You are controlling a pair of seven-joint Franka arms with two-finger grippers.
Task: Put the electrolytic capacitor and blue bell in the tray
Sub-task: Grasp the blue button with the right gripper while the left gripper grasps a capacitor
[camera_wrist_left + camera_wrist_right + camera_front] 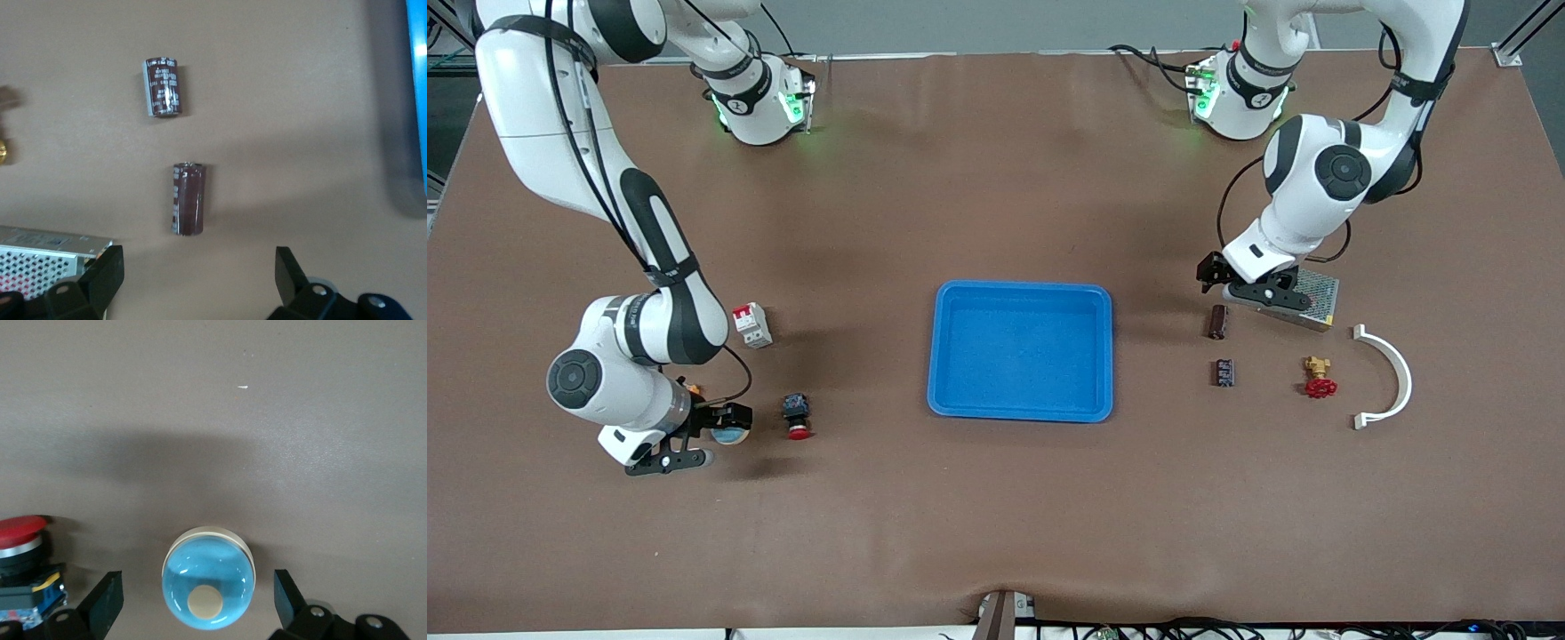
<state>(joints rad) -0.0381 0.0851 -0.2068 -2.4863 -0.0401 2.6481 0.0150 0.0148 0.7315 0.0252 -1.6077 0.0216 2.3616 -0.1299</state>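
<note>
The open right gripper straddles the translucent blue dome-shaped bell, largely hidden in the front view. The open left gripper hovers by the dark brown cylindrical electrolytic capacitor. The shallow bright-blue rectangular plastic tray sits mid-table, cut off in the left wrist view.

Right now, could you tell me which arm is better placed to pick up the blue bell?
The right arm, probably. Its right gripper hangs open directly over the blue bell, fingers on either side. The left gripper is open at the table's other end, over the electrolytic capacitor, with the tray between.
</note>
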